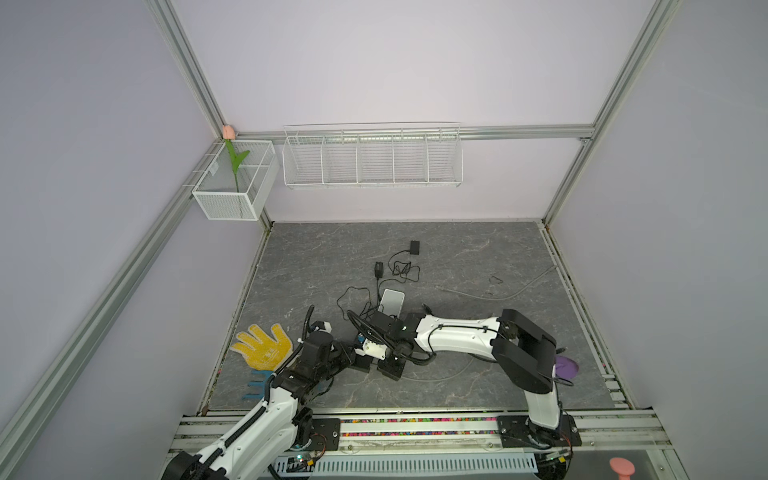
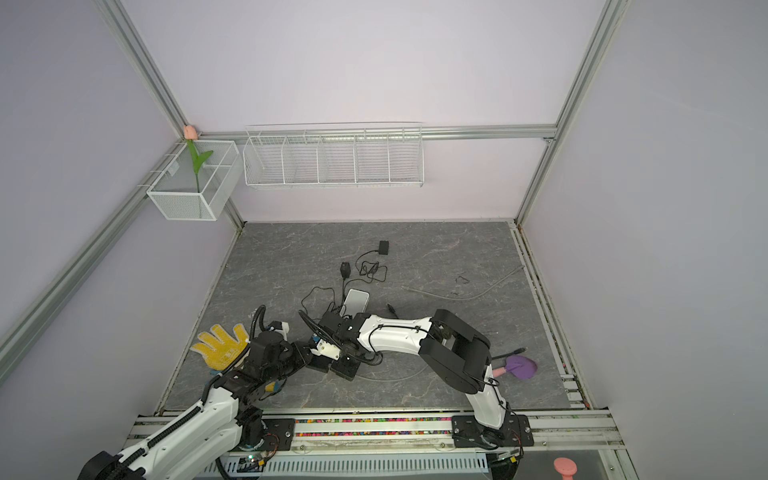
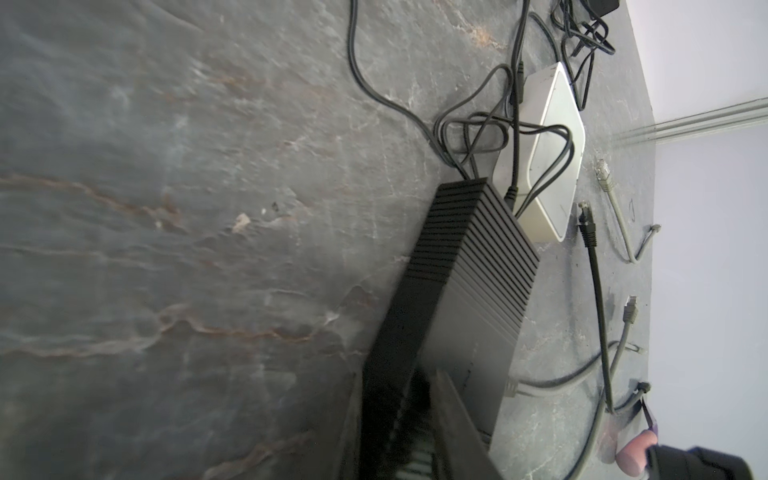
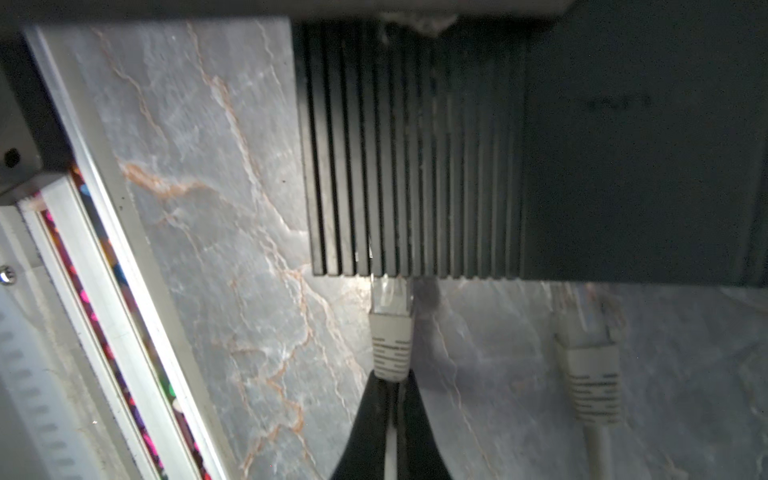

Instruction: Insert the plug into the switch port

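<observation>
right tool pinching plug boot | long axis straight ahead, tip at switch edge | left tool clamping switch

Black ribbed metal switch box lined with parallel grooves, pale grey cable plug printed with dark lettering bands, grey stone-patterned tabletop veined in rust and white, yellow knitted glove dotted

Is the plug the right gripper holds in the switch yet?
Not seated: plug shows its clear tip outside the switch; depth unclear.
</observation>
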Robot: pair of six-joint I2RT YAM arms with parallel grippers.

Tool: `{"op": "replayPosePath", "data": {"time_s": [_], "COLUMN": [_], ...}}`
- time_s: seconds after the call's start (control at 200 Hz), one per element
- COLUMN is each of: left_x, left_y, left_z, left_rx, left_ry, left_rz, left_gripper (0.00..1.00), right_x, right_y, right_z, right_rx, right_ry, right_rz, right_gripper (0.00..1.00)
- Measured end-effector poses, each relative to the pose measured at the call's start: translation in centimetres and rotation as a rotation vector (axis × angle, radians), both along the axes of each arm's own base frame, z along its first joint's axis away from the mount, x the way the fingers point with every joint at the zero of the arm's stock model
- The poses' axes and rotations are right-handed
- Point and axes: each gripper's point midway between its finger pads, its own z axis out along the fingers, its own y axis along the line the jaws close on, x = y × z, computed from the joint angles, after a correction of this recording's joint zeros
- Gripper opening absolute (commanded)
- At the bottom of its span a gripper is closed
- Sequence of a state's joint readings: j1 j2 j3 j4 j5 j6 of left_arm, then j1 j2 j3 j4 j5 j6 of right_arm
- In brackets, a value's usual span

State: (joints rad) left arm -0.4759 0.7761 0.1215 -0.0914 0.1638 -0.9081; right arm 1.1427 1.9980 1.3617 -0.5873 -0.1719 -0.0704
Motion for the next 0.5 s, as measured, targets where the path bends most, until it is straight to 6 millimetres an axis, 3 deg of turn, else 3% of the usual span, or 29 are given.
{"op": "replayPosePath", "data": {"time_s": [0.5], "left_x": [-0.9], "left_y": [0.6], "left_z": [0.2], "left_rx": [-0.015], "left_ry": [-0.040], "left_rz": [0.025], "left_gripper": [0.22], "right_x": [-0.5], "right_y": [0.4], "right_z": [1.6], "right_rx": [0.004], "right_ry": [0.042], "right_rz": [0.027], "right_gripper": [0.06]}}
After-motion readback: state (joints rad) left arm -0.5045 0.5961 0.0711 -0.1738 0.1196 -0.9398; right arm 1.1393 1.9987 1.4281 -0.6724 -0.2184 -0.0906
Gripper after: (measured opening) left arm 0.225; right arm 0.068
